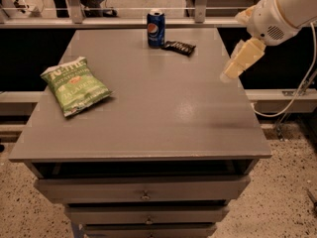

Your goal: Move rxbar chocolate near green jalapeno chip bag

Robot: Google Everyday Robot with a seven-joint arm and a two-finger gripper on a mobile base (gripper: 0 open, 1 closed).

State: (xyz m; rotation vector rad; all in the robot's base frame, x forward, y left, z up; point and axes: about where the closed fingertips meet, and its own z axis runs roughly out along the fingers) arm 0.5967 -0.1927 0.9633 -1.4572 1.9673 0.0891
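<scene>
The rxbar chocolate [179,46] is a small flat black wrapper lying at the far edge of the grey table [163,118], just right of a blue soda can. The green jalapeno chip bag [75,85] lies flat on the left side of the table, far from the bar. My gripper [240,59] hangs in the air over the table's right edge, below the white arm [277,11]. It is to the right of the bar and nearer the camera, and it holds nothing that I can see.
A blue soda can [155,28] stands upright at the far edge, touching or almost touching the bar's left end. A rail [124,22] runs behind the table. Drawers [143,190] sit below the front edge. A cable [297,95] hangs at the right.
</scene>
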